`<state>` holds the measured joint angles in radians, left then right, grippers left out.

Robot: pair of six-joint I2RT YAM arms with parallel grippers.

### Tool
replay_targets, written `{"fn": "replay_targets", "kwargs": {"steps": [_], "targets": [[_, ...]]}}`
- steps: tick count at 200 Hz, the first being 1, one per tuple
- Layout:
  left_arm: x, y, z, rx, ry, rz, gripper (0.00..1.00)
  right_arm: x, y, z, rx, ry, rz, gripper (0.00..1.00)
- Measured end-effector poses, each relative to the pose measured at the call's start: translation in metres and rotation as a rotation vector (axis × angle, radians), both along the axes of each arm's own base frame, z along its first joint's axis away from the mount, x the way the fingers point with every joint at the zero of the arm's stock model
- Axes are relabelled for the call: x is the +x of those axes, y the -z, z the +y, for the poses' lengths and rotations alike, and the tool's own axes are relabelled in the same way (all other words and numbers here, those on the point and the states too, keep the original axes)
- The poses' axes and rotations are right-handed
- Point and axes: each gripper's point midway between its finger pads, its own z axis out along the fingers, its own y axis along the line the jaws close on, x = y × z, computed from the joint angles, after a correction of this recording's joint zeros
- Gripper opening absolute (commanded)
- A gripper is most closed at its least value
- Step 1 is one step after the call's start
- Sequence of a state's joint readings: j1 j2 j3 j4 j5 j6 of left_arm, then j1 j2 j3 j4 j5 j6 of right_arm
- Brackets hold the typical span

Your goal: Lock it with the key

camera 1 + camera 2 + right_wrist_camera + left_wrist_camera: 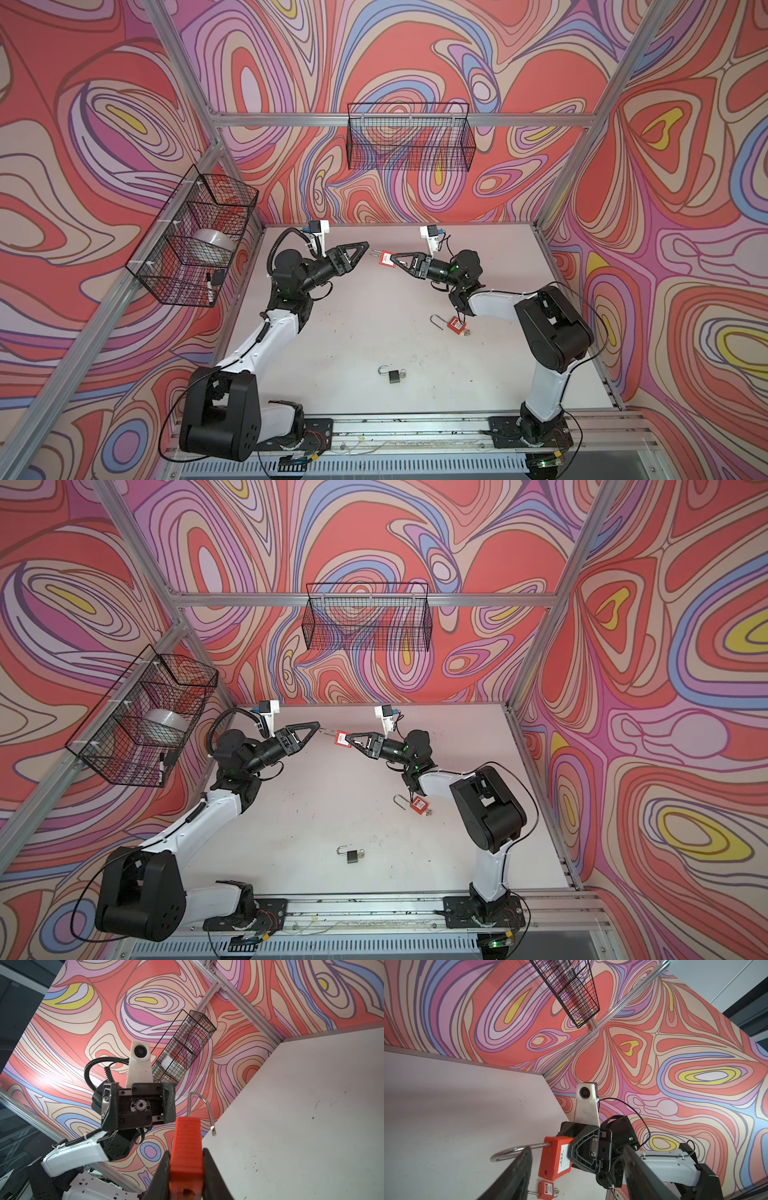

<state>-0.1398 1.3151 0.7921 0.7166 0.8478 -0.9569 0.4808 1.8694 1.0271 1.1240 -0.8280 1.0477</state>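
clamping the red padlock (pixel 387 258) above the 12 o'clock side of the bench (pixel 353 324), the right end effector (pixel 395 257) aims its open shackle (pixel 508 1150) toward 10 o'clock, where the left end effector (pixel 366 246), jaws spread and empty, seems poised to press it shut.

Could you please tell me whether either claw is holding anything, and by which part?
The right claw grips the red padlock by its plastic body, the open shackle sticking out free. The left claw is open and holds nothing.
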Motion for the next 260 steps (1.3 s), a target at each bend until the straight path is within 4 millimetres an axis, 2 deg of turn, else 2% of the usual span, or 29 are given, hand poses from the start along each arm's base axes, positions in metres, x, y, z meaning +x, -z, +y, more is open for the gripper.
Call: {"fn": "replay_targets", "kwargs": {"steps": [39, 83, 107, 155, 178, 196, 260], "targets": [[0.005, 0.010, 0.003, 0.012, -0.007, 0.027, 0.77, -0.007, -0.008, 0.000, -0.002, -0.025, -0.013, 0.00], [0.005, 0.012, 0.002, 0.015, 0.000, 0.030, 0.73, -0.011, -0.008, 0.000, -0.002, -0.049, -0.006, 0.00], [0.006, 0.015, 0.001, 0.016, 0.005, 0.037, 0.62, -0.012, -0.009, 0.000, 0.003, -0.056, -0.003, 0.00], [0.007, 0.019, 0.001, 0.014, 0.012, 0.055, 0.20, -0.013, -0.013, 0.000, 0.015, -0.059, -0.016, 0.00], [0.008, 0.019, 0.002, 0.008, 0.009, 0.061, 0.05, -0.014, -0.015, 0.000, 0.016, -0.061, -0.022, 0.00], [0.007, 0.017, 0.002, -0.001, 0.016, 0.060, 0.00, -0.013, -0.013, 0.000, 0.015, -0.062, -0.017, 0.00], [0.006, 0.006, 0.003, -0.037, 0.023, 0.045, 0.00, -0.010, -0.021, 0.002, 0.051, -0.090, -0.025, 0.00]]}}
